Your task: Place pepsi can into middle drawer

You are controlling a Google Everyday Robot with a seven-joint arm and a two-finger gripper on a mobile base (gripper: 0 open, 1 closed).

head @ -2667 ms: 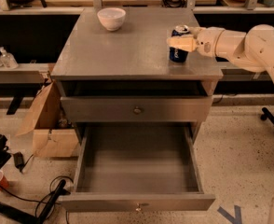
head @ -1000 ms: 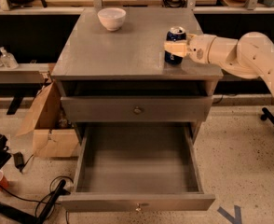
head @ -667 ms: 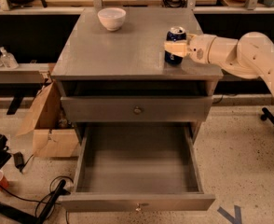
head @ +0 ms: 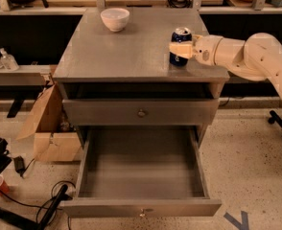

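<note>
In the camera view, a grey cabinet (head: 126, 51) stands in the middle, and the pepsi can (head: 182, 36) is upright on its top, near the right edge and toward the front. The can is dark blue with a silver top. The gripper (head: 178, 47) reaches it from the right side, at the end of a pale, thick arm (head: 249, 56) that comes in over the right edge of the cabinet. The gripper is closed on the can: one pale finger (head: 180, 51) lies across the front of the can body, and the other is hidden behind it. The bottom of the can seems to touch the cabinet top (I cannot tell this for sure).

A white bowl (head: 115, 18) sits on the same top, at the back and left of the centre, well apart from the can.

Under the top there is a shallow drawer front (head: 98, 111) with a small knob (head: 141, 112), and it is slightly open. Below it, the middle drawer (head: 141, 171) is pulled far out toward the camera. It is a wide, deep grey box with a small metal knob at the centre of its front panel (head: 179, 208).

On the speckled floor, left of the cabinet, an open cardboard box (head: 47, 123) leans against it.
</note>
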